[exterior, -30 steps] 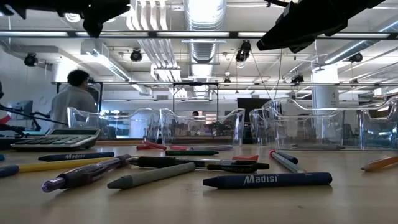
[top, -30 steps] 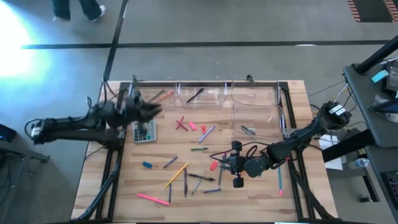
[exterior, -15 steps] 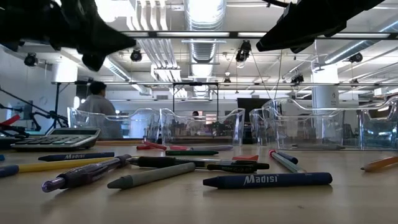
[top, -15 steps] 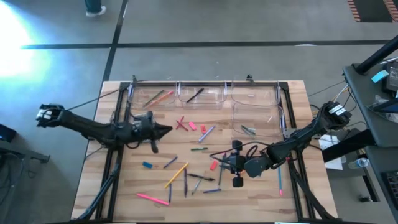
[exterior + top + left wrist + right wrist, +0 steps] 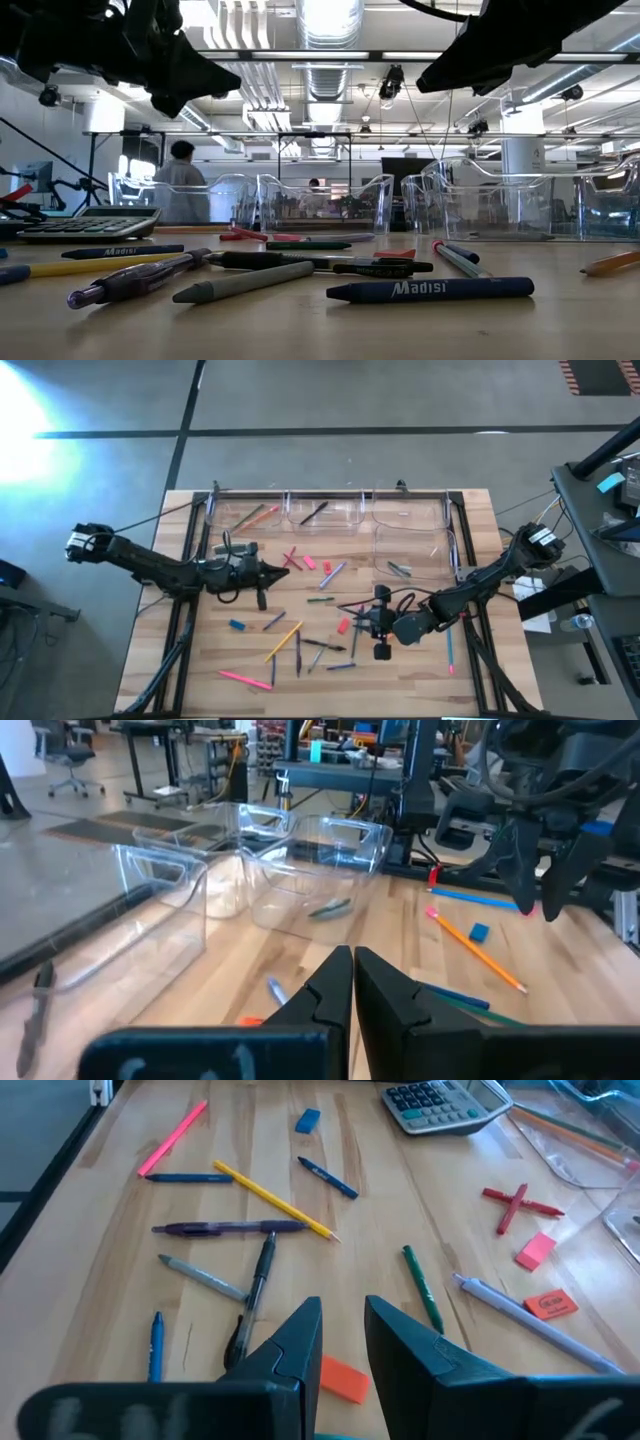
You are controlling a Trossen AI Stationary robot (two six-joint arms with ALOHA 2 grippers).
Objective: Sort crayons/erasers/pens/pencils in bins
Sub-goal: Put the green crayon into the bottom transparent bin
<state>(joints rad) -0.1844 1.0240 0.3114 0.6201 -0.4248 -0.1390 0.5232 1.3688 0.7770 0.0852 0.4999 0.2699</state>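
Note:
My left gripper (image 5: pixel 278 568) hangs shut and holds nothing over the table's middle left, beside two crossed red crayons (image 5: pixel 292 558); its fingers meet in the left wrist view (image 5: pixel 352 970). My right gripper (image 5: pixel 354 622) is well above the table at centre right, open by a narrow gap (image 5: pixel 343 1320), over an orange eraser (image 5: pixel 343 1378) and gripping nothing. Pens, pencils and crayons lie scattered across the front half, among them a yellow pencil (image 5: pixel 284 641), a pink pencil (image 5: pixel 245 679) and a blue eraser (image 5: pixel 236 625). Three clear bins (image 5: pixel 322 520) line the back edge, with another (image 5: pixel 412 540) just in front at the right.
The grey calculator (image 5: pixel 445 1105) lies at the left, mostly under my left arm in the high view. The back left bin holds orange and green pencils (image 5: pixel 255 515), the middle one a dark pen (image 5: pixel 315 512). A person (image 5: pixel 182 180) stands in the room behind.
My left arm swung from over the back left bin and calculator toward the table's middle, and its gripper closed empty. The right arm stayed put. The person behind walked rightwards.

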